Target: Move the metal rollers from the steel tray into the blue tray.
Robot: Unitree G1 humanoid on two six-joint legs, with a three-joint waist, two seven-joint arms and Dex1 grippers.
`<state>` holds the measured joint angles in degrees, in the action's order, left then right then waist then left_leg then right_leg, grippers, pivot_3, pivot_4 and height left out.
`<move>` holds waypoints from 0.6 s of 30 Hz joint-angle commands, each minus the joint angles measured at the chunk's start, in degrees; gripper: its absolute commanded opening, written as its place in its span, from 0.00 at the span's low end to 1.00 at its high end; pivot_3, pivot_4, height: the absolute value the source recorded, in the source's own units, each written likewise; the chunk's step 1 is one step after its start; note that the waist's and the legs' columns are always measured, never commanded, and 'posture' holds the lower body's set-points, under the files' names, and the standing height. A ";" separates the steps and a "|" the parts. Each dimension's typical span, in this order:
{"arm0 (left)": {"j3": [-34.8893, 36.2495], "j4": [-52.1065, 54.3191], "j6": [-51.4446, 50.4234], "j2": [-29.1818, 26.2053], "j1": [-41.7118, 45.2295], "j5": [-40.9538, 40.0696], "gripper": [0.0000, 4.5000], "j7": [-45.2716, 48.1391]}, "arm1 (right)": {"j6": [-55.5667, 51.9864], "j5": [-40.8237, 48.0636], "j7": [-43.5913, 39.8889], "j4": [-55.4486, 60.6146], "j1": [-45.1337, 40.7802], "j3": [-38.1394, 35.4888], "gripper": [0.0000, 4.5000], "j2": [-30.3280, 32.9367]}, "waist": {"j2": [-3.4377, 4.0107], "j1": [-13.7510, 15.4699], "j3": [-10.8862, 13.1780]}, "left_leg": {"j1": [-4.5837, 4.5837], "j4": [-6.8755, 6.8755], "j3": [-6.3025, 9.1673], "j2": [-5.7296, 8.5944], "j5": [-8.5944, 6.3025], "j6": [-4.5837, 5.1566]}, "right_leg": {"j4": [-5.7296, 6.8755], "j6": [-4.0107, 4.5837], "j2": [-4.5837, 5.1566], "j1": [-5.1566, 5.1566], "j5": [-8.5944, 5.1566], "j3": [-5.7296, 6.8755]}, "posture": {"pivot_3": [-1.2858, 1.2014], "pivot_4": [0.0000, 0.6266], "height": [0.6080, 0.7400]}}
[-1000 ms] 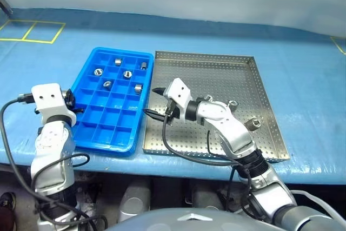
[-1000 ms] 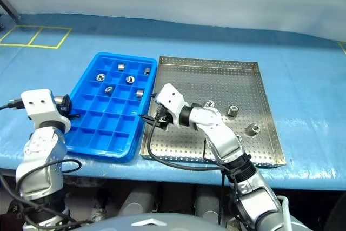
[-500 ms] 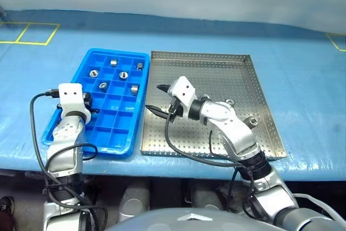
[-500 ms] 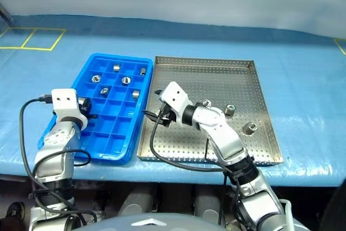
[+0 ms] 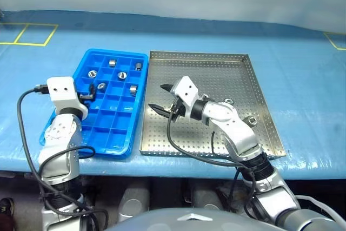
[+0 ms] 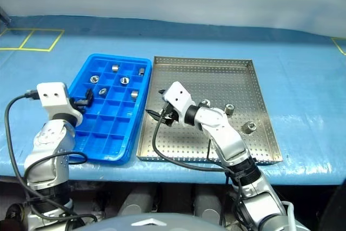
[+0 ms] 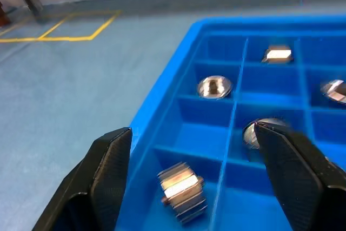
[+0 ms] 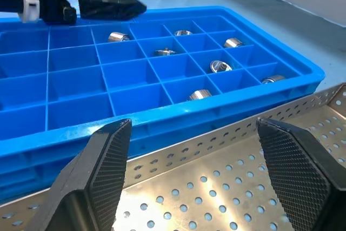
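The blue tray (image 5: 108,132) lies left of the steel tray (image 5: 201,54), their long sides almost touching. Several metal rollers (image 5: 122,75) sit in the blue tray's far compartments. Three more rollers (image 6: 249,127) lie on the steel tray's right half. My left gripper (image 7: 190,131) hovers open over the blue tray's left columns, and one roller (image 7: 183,189) lies loose in the compartment under its fingers. My right gripper (image 5: 159,97) is open and empty above the steel tray's left rim, pointing toward the blue tray.
Both trays rest on a blue-covered table (image 5: 303,79) with bare cloth around them. Yellow tape lines (image 5: 30,33) mark the far left. A black cable (image 5: 184,152) loops from my right wrist over the steel tray's near edge.
My left gripper was shut at the blue tray's left edge; it has moved in over the tray and now stands open. The right arm has hardly moved. The camera has shifted slightly.
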<state>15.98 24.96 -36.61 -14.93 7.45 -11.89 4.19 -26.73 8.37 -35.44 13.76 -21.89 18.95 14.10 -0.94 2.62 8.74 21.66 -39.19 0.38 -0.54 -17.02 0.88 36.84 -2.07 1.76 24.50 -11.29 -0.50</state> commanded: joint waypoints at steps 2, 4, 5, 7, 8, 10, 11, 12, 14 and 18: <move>-7.33 3.88 0.29 -0.05 3.29 -5.17 0.88 7.87 | -0.17 0.48 1.81 6.78 1.24 -3.10 0.87 1.14 | 0.00 -0.46 0.00 | 0.00 -0.02 -0.05 0.03 0.00 0.01 | -0.01 -0.02 0.00 -0.01 0.01 -0.04 | 0.52 0.24 1.00; -12.49 2.87 0.49 -1.33 4.35 -5.86 0.88 12.67 | -0.83 -0.02 3.17 8.08 2.64 -4.32 0.87 1.96 | 0.00 -1.12 -0.01 | 0.00 -0.04 -0.11 0.05 -0.08 0.16 | -0.03 -0.04 -0.01 -0.01 0.02 -0.08 | 0.50 0.24 1.00; -14.89 1.74 0.60 -1.99 4.88 -5.82 0.88 14.82 | -1.21 -0.30 4.01 8.56 3.55 -5.00 0.87 2.38 | 0.00 -1.57 -0.01 | 0.00 -0.04 -0.12 0.06 -0.12 0.24 | -0.02 -0.04 -0.02 -0.01 0.02 -0.09 | 0.49 0.24 1.00; -19.88 -1.02 1.38 -3.97 5.87 -4.94 0.88 19.51 | -2.23 -0.92 5.94 9.47 5.65 -6.44 0.87 3.17 | 0.01 -2.45 -0.01 | -0.01 -0.03 -0.17 0.10 -0.13 0.25 | -0.03 -0.03 -0.05 0.01 0.02 -0.11 | 0.47 0.24 1.00; -22.33 -2.53 1.87 -5.13 6.36 -4.14 0.88 21.68 | -3.07 -1.18 6.99 9.94 6.75 -7.31 0.87 3.53 | 0.02 -3.26 -0.01 | -0.01 -0.03 -0.19 0.14 -0.13 0.26 | -0.03 -0.03 -0.09 0.01 0.01 -0.12 | 0.46 0.24 1.00; -25.39 -4.67 2.89 -6.78 7.04 -3.25 0.88 24.81 | -4.37 -1.72 8.38 10.57 8.33 -8.44 0.87 4.32 | 0.04 -4.60 0.00 | -0.01 -0.02 -0.25 0.15 -0.14 0.27 | -0.02 -0.02 -0.14 0.05 0.01 -0.18 | 0.44 0.24 1.00; -26.79 -5.76 3.43 -7.63 7.44 -2.70 0.88 26.25 | -4.72 -2.11 8.88 10.78 9.18 -8.98 0.87 4.95 | 0.05 -5.43 0.00 | -0.01 -0.02 -0.29 0.13 -0.15 0.28 | -0.02 -0.02 -0.17 0.07 0.00 -0.21 | 0.43 0.24 1.00; -27.92 -6.80 4.05 -8.33 7.82 -2.16 0.88 27.53 | -4.91 -2.40 9.39 10.91 9.96 -9.57 0.87 5.50 | 0.05 -6.11 0.01 | -0.02 -0.02 -0.32 0.11 -0.15 0.28 | -0.01 -0.02 -0.19 0.08 0.00 -0.25 | 0.43 0.24 1.00; -29.52 -9.08 5.15 -9.61 8.74 -0.68 0.88 28.97 | -5.57 -2.86 10.84 11.21 11.35 -11.04 0.87 6.15 | 0.06 -7.48 0.01 | -0.02 -0.02 -0.34 0.08 -0.15 0.29 | 0.00 -0.02 -0.24 0.10 0.00 -0.27 | 0.41 0.24 1.00; -29.69 -12.23 6.46 -10.53 10.26 1.21 0.88 29.70 | -6.28 -3.10 12.40 12.77 13.53 -12.81 0.87 6.64 | 0.06 -9.61 0.01 | -0.04 -0.03 -0.35 0.06 -0.16 0.30 | 0.03 -0.05 -0.27 0.10 0.00 -0.33 | 0.40 0.24 1.00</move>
<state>-14.07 12.62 -31.84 -25.09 16.52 -11.39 33.47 -33.10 5.10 -23.70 23.45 -8.48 7.50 20.67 -0.88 -7.00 8.75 21.62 -39.23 0.05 -0.49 -17.18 1.19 36.86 -2.13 1.49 24.59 -11.29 -0.83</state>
